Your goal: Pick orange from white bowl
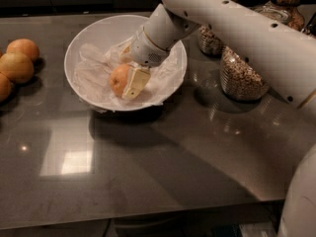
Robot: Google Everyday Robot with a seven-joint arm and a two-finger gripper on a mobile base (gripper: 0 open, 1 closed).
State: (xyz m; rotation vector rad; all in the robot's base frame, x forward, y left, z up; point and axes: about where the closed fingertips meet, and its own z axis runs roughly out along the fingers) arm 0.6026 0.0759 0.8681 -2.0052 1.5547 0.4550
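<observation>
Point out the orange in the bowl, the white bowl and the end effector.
orange [118,80], camera view, its exposed left side.
white bowl [101,31], camera view, bare far inner wall.
end effector [133,83], camera view, pale tip at the orange, inside the bowl.

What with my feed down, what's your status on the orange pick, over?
Gripper down in white bowl, against the orange. Orange on the crinkled lining, inside bowl. Jars and loose oranges stand apart, nothing in the way.
</observation>
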